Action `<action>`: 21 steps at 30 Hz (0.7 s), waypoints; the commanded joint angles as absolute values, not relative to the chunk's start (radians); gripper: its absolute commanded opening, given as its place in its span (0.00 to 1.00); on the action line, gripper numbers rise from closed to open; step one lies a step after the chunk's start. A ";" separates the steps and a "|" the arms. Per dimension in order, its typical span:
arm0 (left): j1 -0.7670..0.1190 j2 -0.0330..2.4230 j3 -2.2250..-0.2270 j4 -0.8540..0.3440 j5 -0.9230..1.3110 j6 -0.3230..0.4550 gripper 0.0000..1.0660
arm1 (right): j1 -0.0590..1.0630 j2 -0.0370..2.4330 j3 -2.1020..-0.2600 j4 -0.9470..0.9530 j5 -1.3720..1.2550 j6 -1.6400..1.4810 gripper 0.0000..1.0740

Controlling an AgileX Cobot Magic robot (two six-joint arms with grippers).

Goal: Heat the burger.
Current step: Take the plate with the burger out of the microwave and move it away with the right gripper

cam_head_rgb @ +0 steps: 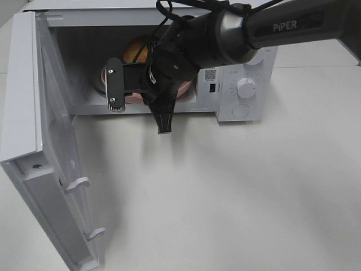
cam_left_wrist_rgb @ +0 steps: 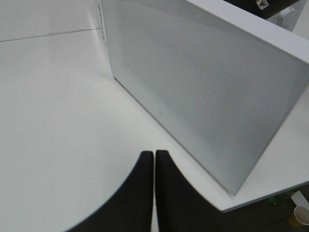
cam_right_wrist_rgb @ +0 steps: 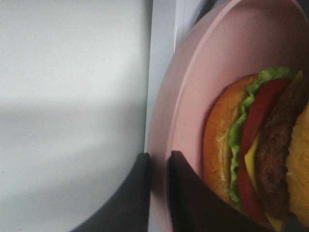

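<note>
Right hand clamps the round pink plate's rim to carry the golden-bun burger into the open white microwave at the worktop's far edge, left hand together, idle.

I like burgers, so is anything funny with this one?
No: the burger sits upright on the pink plate, layers showing edge-on. The right gripper is pinching the plate's rim at the microwave opening.

Right arm reaches in from the upper right of the frame — right gripper pinched nearly closed; left gripper closed, fingers touching.
</note>
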State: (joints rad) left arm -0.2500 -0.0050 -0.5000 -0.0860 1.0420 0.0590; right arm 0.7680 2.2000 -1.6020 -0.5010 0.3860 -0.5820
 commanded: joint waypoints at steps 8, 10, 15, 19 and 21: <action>-0.247 -0.022 -0.498 -0.091 1.032 0.056 0.00 | 0.767 2.099 -1.593 -0.440 0.411 -0.711 0.00; -0.247 -0.022 -0.498 -0.091 1.032 0.056 0.00 | 0.767 2.082 -1.578 -0.418 0.411 -0.758 0.00; -0.247 -0.022 -0.498 -0.091 1.032 0.056 0.00 | 0.767 2.026 -1.495 -0.415 0.392 -0.833 0.00; -0.247 -0.022 -0.498 -0.091 1.032 0.056 0.00 | 0.767 1.964 -1.408 -0.415 0.364 -0.873 0.00; -0.247 -0.022 -0.498 -0.091 1.032 0.056 0.00 | 0.767 1.949 -1.387 -0.415 0.349 -0.881 0.00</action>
State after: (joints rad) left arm -0.2500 -0.0050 -0.5000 -0.0860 1.0420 0.0590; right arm 0.7700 1.9840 -1.3840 -0.3950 0.3920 -0.8710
